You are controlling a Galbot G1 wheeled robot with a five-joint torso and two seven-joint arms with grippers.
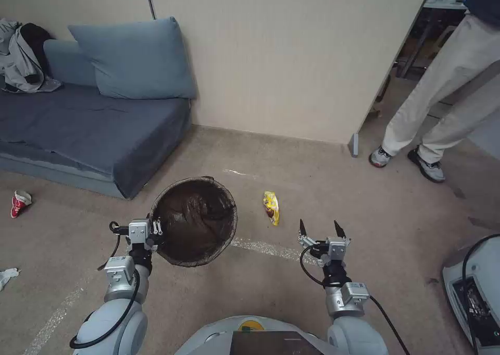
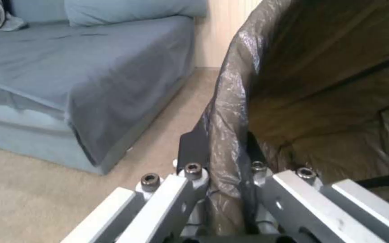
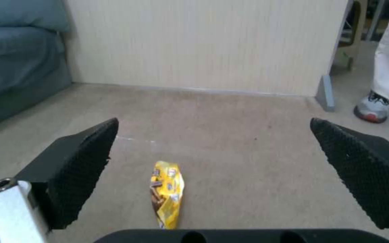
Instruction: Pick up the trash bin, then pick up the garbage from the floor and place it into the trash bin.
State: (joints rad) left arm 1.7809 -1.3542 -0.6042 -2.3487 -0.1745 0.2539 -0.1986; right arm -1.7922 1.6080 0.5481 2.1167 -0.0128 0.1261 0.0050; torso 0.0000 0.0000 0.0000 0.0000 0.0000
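Bin (image 1: 194, 229) hangs at center left, its rim pinched by the left gripper (image 1: 155, 229). Yellow wrapper (image 1: 271, 207) lies on the floor in the middle. Right gripper (image 1: 319, 229), lower right, hovers spread wide.

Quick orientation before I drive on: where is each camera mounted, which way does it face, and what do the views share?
Head view: on the head, facing forward and down at the carpet; both arms show, the left gripper pinching the trash bin, the right gripper open.
Left wrist view: along the left gripper, clamped on the bin's bagged rim, sofa beyond.
Right wrist view: between the right gripper's fingers, toward the wall.
Shared: the yellow snack wrapper in head and right wrist views.
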